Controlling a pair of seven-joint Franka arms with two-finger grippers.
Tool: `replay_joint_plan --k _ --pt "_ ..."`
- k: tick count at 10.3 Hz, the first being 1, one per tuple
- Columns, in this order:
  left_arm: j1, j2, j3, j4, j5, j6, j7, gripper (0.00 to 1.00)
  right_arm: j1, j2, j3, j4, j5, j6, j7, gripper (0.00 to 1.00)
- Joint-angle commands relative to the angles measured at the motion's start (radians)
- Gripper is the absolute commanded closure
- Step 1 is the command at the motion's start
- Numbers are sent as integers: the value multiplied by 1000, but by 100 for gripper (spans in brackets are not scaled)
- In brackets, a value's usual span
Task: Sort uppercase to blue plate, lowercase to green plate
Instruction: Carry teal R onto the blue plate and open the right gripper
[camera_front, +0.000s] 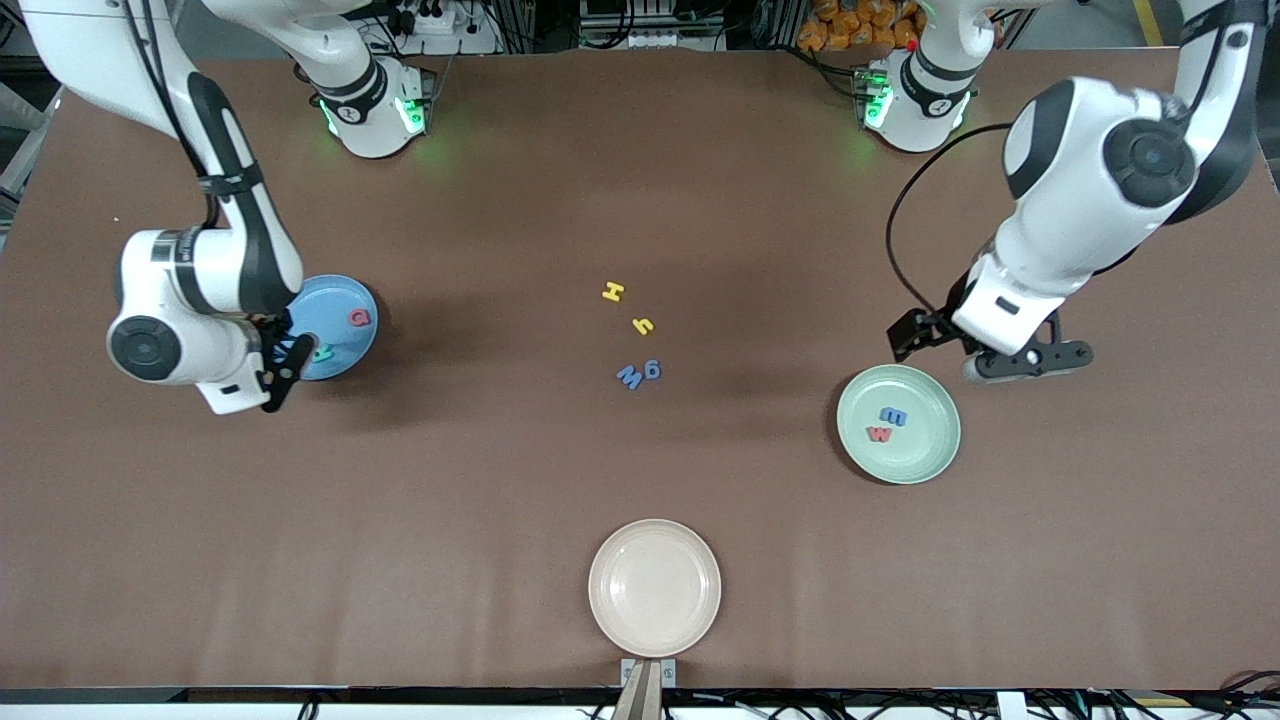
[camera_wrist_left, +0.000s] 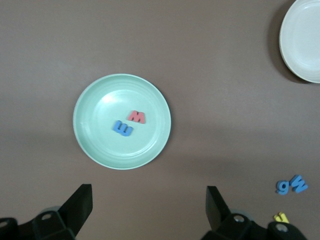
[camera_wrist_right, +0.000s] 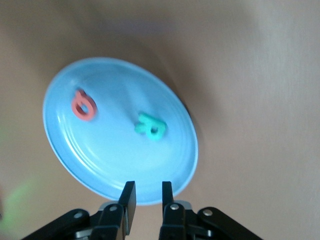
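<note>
Beige plate (camera_front: 654, 587) noted nearest on the worktop (camera_front: 450, 520). Green plate (camera_front: 898, 423) carries red w (camera_front: 879, 434) and blue m (camera_front: 893, 416); left hand (camera_front: 990, 357) hangs above its edge, spread empty. Mid-worktop: blue M (camera_front: 629, 376), blue g (camera_front: 651, 371), yellow h (camera_front: 642, 325), yellow H (camera_front: 613, 291). Blue plate (camera_front: 345, 345) holds red Q (camera_front: 358, 317) and teal R (camera_front: 322, 352); right hand (camera_front: 283, 375) closed, empty, over its rim.

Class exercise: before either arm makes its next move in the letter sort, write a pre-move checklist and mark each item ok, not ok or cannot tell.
1. Blue plate holds only capitals, red Q and teal R: ok.
2. Green plate holds only small letters, red w and blue m: ok.
3. Left gripper open and empty, above the table beside the green plate: ok.
4. Right gripper shut, holding nothing, over the blue plate's rim: ok.
5. All letters sorted: not ok; yellow H, yellow h, blue M and the blue rounded letter lie mid-table.
</note>
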Motion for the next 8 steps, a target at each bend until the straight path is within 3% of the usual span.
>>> replay_joint_plan --k 1,3,8 --pt "-41 86 -1 44 87 -4 -143 0 7 7 -6 -56 17 94 -1 73" --pt "-119 210 0 120 147 4 -332 0 16 2 -6 -50 19 63 79 69" --pt "-268 466 9 341 155 4 -764 0 51 -27 29 -1 25 -20 218 69"
